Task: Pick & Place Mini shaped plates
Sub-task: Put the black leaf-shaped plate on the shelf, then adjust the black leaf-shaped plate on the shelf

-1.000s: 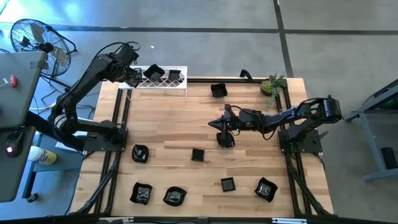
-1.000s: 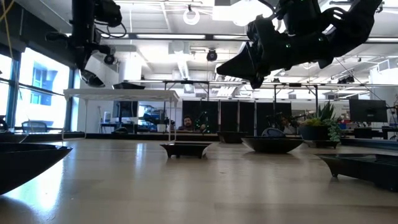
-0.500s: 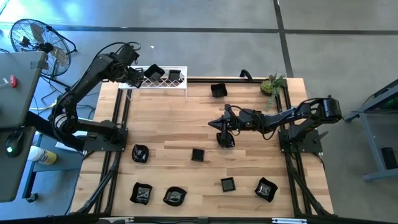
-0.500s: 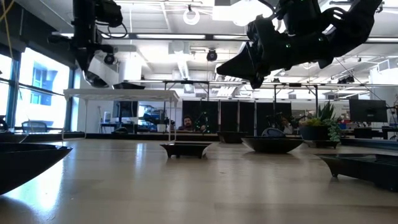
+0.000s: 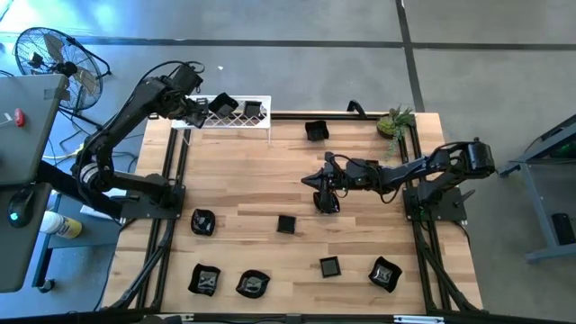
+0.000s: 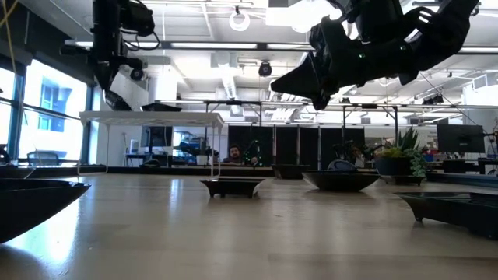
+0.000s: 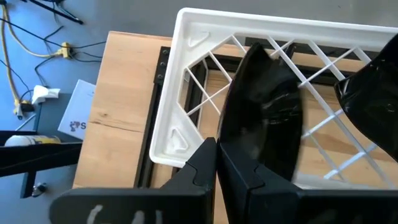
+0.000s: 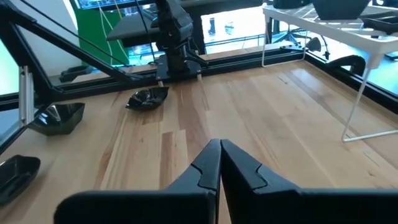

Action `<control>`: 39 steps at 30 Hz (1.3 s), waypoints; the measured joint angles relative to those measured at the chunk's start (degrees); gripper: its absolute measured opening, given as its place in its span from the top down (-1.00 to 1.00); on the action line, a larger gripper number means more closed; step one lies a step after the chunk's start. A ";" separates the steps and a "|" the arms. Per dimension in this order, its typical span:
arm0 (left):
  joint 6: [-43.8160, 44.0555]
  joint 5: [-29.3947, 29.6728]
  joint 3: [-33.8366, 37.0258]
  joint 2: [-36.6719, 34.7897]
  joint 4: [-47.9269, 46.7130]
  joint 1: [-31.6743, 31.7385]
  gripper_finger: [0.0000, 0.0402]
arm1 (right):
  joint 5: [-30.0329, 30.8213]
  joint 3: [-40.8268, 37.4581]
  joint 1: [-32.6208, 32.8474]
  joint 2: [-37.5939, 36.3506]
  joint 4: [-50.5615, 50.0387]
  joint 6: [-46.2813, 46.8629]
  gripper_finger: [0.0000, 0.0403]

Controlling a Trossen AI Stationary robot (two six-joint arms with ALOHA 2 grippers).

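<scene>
Several mini shaped plates, glossy and black, lie across the wooden table, among them one [image 5: 316,130] at the far side and one [image 5: 286,224] in the middle. Two more sit in the white rack [image 5: 236,124] at the far left corner: one [image 7: 264,112] leans tilted on the wires, the other [image 7: 370,93] beside it. My left gripper [image 7: 216,163] is shut on the rim of a third plate. My right gripper [image 5: 309,178] hovers shut above the table's middle, close to a plate [image 5: 326,202] below its arm. My left gripper's shut fingertips [image 7: 231,167] hold the rim of the third plate [image 7: 229,144], slanting down from the table's left. The plate hangs above the rack's left end.
A small potted plant [image 5: 396,121] stands at the far right corner. More plates lie along the near edge [image 5: 204,280], [image 5: 252,283], [image 5: 329,266], [image 5: 385,274] and at the left [image 5: 202,221]. Bare wood lies between the rack and the middle.
</scene>
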State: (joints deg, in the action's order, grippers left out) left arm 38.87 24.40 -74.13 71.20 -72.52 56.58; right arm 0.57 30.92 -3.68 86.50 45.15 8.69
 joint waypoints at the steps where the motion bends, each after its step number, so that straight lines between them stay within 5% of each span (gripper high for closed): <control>1: 0.00 0.00 -0.02 -0.02 0.03 0.00 0.93 | -0.05 0.00 0.00 0.00 0.08 -0.13 0.98; 19: -3.73 -1.16 -0.02 -0.61 -1.40 -0.02 0.69 | 0.03 0.00 0.00 0.00 0.11 0.00 0.97; 32: -12.36 -7.60 -0.02 -2.94 -3.06 -0.21 0.97 | 0.08 0.00 0.00 0.00 0.15 -0.15 0.97; 39: -17.96 -7.57 -0.04 -7.62 1.45 -7.69 0.99 | 0.08 0.00 0.00 0.00 0.15 -0.40 0.99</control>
State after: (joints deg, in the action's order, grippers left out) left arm 20.91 16.84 -74.17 63.58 -71.07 48.89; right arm 0.64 30.92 -3.68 86.50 45.30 8.29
